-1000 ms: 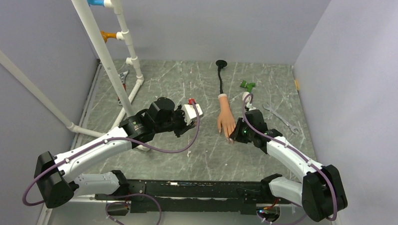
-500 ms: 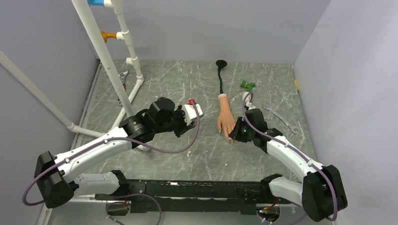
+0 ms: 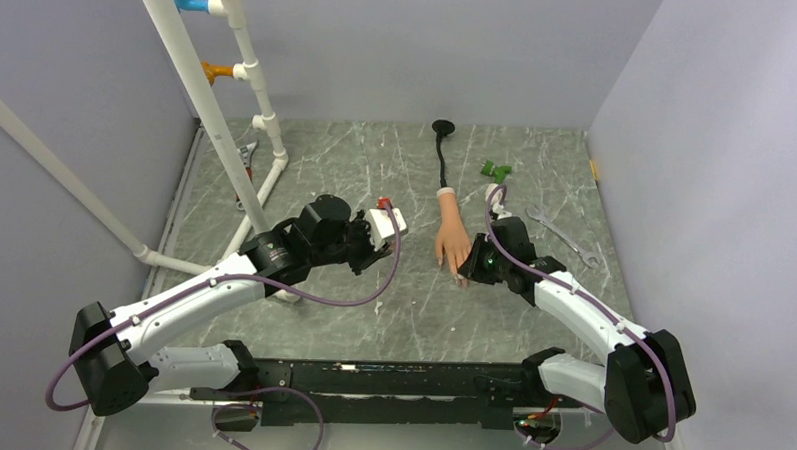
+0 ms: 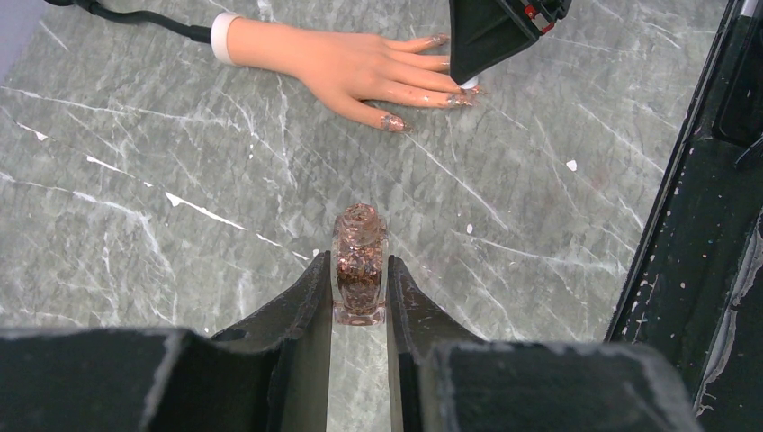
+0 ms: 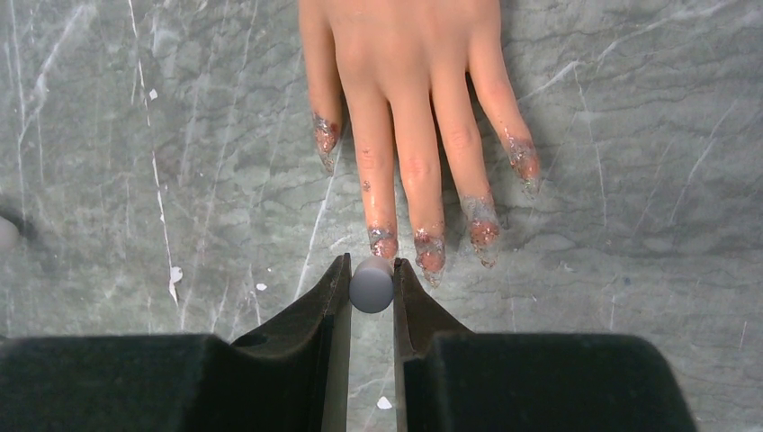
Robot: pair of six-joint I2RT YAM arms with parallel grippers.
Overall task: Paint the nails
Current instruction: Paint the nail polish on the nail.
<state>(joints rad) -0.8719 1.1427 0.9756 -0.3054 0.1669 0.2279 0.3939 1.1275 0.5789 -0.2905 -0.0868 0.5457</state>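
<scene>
The peach mannequin hand (image 3: 452, 239) lies flat on the marble table, fingers toward the arms. Its nails (image 5: 429, 251) carry coppery glitter polish. My right gripper (image 5: 371, 275) is shut on the grey round brush cap (image 5: 372, 285), seen end-on, right at the tip of one middle finger (image 5: 382, 241). In the top view the right gripper (image 3: 470, 271) sits at the fingertips. My left gripper (image 4: 359, 288) is shut on the small glitter polish bottle (image 4: 359, 265), held upright well to the left of the hand (image 4: 342, 63). From above, the left gripper (image 3: 372, 242) is by its white camera block.
A silver wrench (image 3: 564, 236) lies right of the hand, a green fitting (image 3: 495, 171) behind it. A black cable with a round foot (image 3: 442, 146) runs from the wrist cuff. White pipes (image 3: 228, 129) slant at the back left. A black rail (image 3: 389, 377) spans the near edge.
</scene>
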